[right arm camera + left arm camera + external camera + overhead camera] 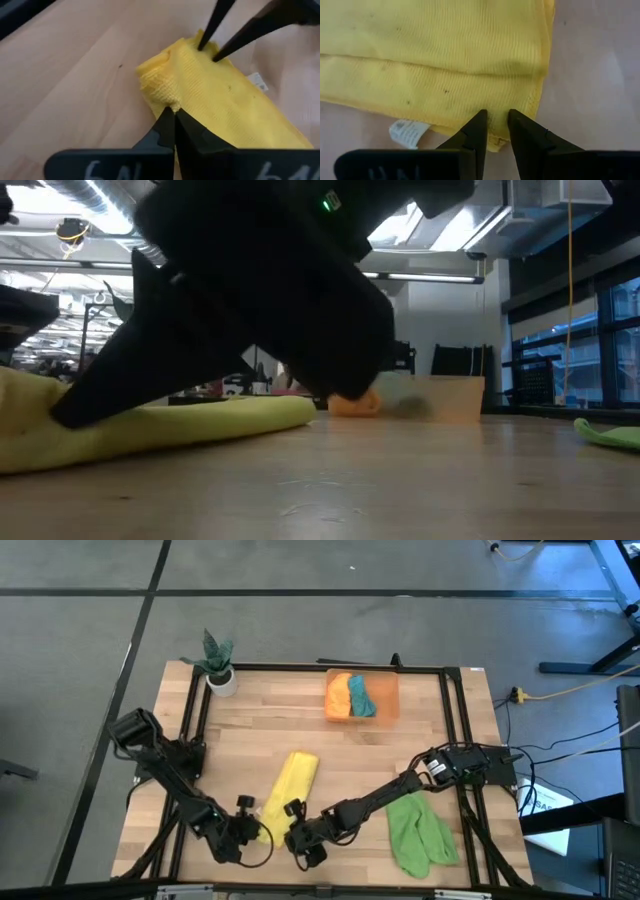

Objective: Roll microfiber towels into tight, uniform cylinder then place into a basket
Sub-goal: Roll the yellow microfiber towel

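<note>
The yellow towel (290,785), folded into a long strip, lies slantwise on the wooden table with its near end between both grippers. My left gripper (496,120) stands at that end's left corner, its fingers a narrow gap apart with cloth showing between them. My right gripper (173,112) is shut at the right corner. The orange basket (385,690) at the far edge holds a rolled orange towel (339,697) and a teal one (360,695). A light green towel (418,832) lies crumpled on the table at the near right. My left gripper comes slanting down from the table's left, and its fingertips (202,46) reach the upper face of the towel's near end by the hemmed corner (495,137). Whether they pinch cloth I cannot tell. My right gripper pinches the folded edge of the towel's near-end right corner (170,102) between its shut fingers, slanting down from the right. The cloth bunches up beside the fingertips in several layers; the strip's far part lies flat on the table.
A white pot with a green plant (218,668) stands at the far left corner. Black frame rails (300,667) run along the table's edges. Bare wood lies between the yellow towel and the basket. In the low view a dark arm (250,290) blocks much of the scene.
</note>
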Controlling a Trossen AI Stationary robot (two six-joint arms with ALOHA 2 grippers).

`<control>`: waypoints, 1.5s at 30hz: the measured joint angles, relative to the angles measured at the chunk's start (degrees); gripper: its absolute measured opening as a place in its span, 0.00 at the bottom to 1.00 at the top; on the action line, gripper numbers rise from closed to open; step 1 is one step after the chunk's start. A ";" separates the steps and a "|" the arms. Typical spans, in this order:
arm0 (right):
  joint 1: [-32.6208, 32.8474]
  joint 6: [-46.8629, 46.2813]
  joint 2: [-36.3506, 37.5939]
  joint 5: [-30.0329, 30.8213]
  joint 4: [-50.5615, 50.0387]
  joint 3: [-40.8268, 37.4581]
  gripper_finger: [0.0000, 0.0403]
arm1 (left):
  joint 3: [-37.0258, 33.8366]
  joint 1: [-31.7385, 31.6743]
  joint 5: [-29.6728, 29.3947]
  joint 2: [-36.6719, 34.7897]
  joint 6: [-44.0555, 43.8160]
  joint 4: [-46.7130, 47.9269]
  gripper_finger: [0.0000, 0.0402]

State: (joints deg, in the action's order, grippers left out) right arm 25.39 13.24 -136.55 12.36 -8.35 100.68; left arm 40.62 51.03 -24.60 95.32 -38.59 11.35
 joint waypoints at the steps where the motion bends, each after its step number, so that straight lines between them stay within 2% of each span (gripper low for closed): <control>1: 0.00 -0.91 0.02 -0.01 0.04 0.00 0.00 | 0.04 -0.26 0.54 0.30 -0.01 -0.32 0.19; 9: 0.00 -7.27 1.27 -0.01 -1.40 0.00 0.00 | 3.08 -1.61 3.21 0.68 2.77 1.70 0.19; 14: 0.30 -9.69 3.20 0.61 -2.75 0.04 0.00 | 7.88 -1.90 4.12 0.86 3.23 10.23 0.19; 22: 0.33 -14.14 5.11 1.68 -4.28 0.11 0.00 | 13.91 0.54 -0.84 0.75 3.26 17.72 0.19; 26: 0.31 -16.39 5.16 1.56 -4.53 0.11 0.00 | 14.47 2.31 -1.57 0.75 1.44 17.39 0.19; 35: 0.22 -25.22 5.31 1.51 -4.79 0.11 0.00 | 14.47 6.45 -7.69 0.79 -8.32 17.21 0.19; 45: 0.08 -27.69 5.31 1.53 -4.75 0.11 0.00 | 14.47 7.89 -7.89 0.79 -8.87 12.20 0.19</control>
State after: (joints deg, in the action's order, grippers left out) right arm 25.46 -14.45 -131.24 13.89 -13.10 100.79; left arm 55.09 58.92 -32.49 96.12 -47.46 23.55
